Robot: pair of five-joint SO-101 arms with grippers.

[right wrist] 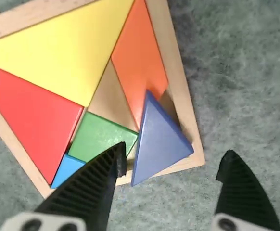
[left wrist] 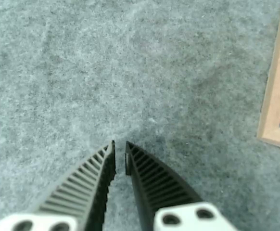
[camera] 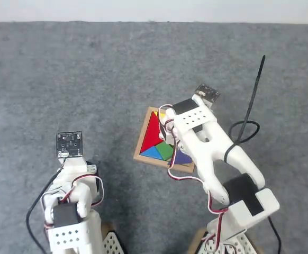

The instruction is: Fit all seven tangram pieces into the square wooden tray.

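The square wooden tray (camera: 142,135) lies mid-table on grey carpet, under my right arm. Inside it sit a yellow triangle (right wrist: 63,53), a red triangle (right wrist: 29,110), an orange piece (right wrist: 140,57), a green square (right wrist: 101,137) and a small blue triangle (right wrist: 68,168). A purple triangle (right wrist: 157,139) rests tilted at one corner, one side up on the tray rim (right wrist: 177,82). My right gripper (right wrist: 174,151) hangs open just above it, a finger on each side, not touching. A patch of bare wood (right wrist: 111,101) shows between the pieces. My left gripper (left wrist: 120,143) is shut and empty over carpet, beside the tray's edge (left wrist: 274,86).
A black cable (camera: 252,111) loops on the carpet right of the tray. The arm bases (camera: 69,238) stand at the near edge. Open carpet stretches left of and beyond the tray.
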